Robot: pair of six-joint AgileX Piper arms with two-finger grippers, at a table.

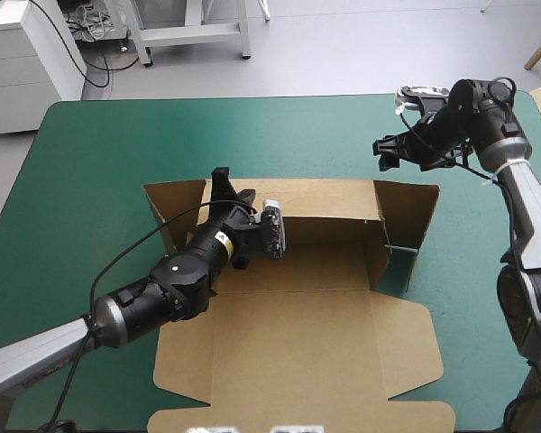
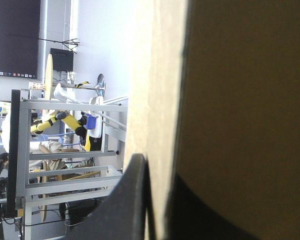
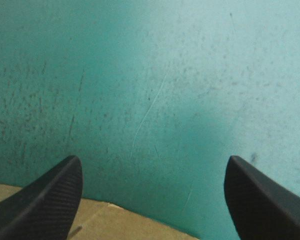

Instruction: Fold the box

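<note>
**A:** Where is the box?

**B:** The brown box (image 1: 298, 334) lies mid-desk on the teal-green desk (image 1: 99, 153); its wide lid panel is flat toward the near edge; the far wall stands up; a side wall stands at the right end.

**A:** And the left pincer?

**B:** The left pincer (image 1: 222, 185) is at the left end of the far wall, clenched on the board; in the left wrist view the wall's pale edge runs between the two black fingers (image 2: 132, 200), which are all but closed on it.

**A:** The right one?

**B:** The right pincer (image 1: 385, 152) hangs over bare cover beyond the box's far right corner, apart from the board; its fingers (image 3: 50, 195) stand wide, released; a strip of brown board shows just under them.
</note>
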